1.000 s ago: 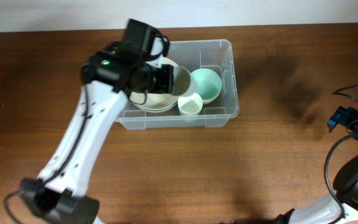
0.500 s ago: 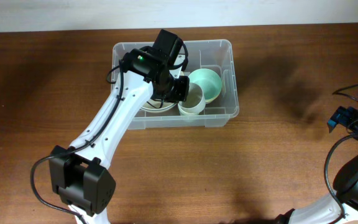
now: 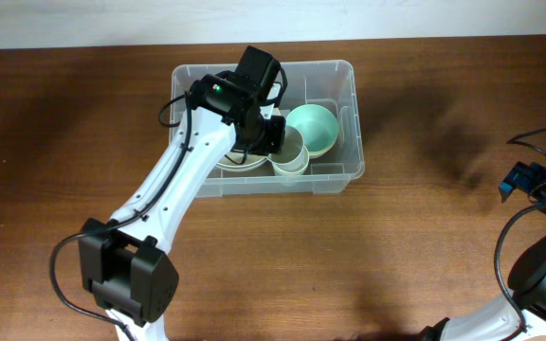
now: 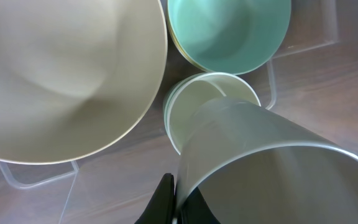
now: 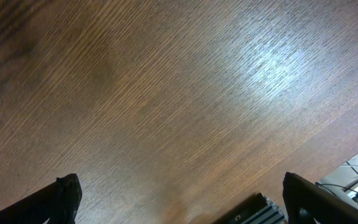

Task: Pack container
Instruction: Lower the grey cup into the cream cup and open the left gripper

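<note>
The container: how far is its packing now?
Done: cream bowl, mint bowl and pale cup sit inside the container. In hand: left end effector grips a grey cup over the pale cup. To do: lower and release it. Right end effector is open over the table.

The container (image 3: 320, 182) is clear glossy plastic, the cup (image 4: 272, 174) brushed metal, the table (image 5: 166, 93) grained wood.
</note>
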